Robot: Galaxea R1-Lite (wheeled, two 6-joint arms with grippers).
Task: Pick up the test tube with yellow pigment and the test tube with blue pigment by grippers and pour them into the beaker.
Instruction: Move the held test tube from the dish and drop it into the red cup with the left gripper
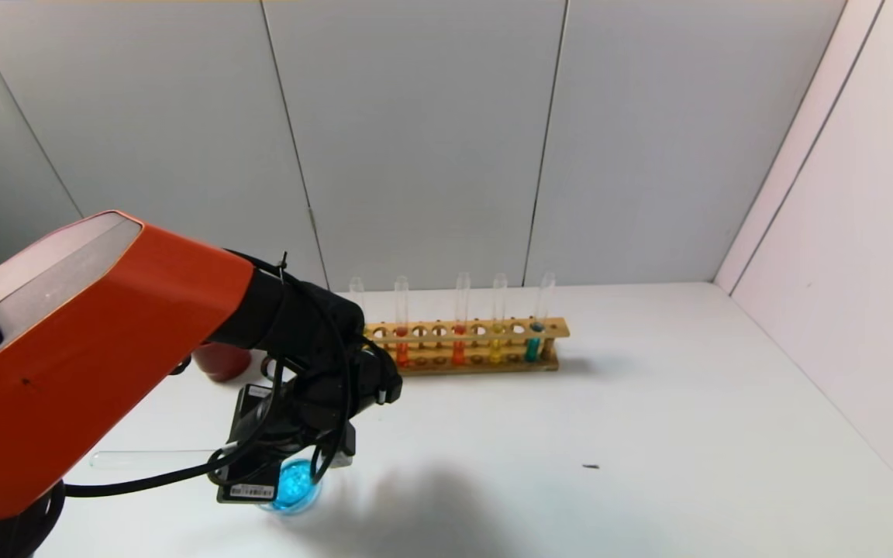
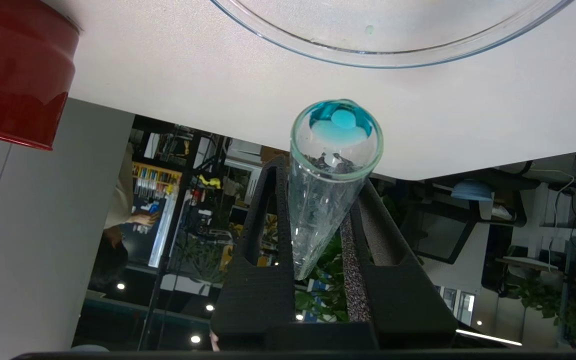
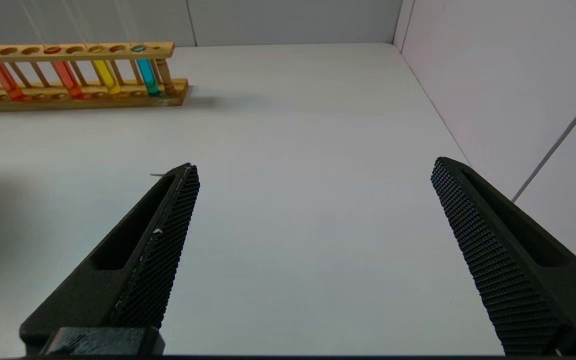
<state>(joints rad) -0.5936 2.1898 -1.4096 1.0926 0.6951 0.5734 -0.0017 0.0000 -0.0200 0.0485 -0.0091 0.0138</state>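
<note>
Blue tube [image 2: 335,165] clamped mid-shaft by left gripper [image 2: 318,235], tipped over beaker [image 1: 294,487]; thin, slick glass, light squeeze advised; right gripper [image 3: 313,250] wide open, idle.

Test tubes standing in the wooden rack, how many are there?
5, from the rack's left end: one partly behind the left arm, two orange-red tubes, a yellow tube, a teal tube at the right end. The arm may hide more.
</note>
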